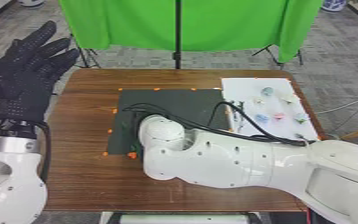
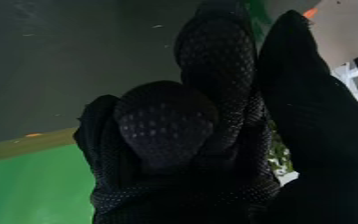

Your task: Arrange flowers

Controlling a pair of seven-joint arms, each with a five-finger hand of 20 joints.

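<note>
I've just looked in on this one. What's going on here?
The right hand, over the dark mat, has its fingers curled and seems to be holding a green sprig between fingers and thumb. More flowers lie on the white sheet at the table's right. The left hand is open, off to the left, and holds nothing. The arranging looks to be under way, with flowers still on the sheet.

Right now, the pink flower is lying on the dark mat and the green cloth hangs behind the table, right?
Not quite: the head view shows the pink flower on the white sheet. The green cloth does hang behind the table.
</note>
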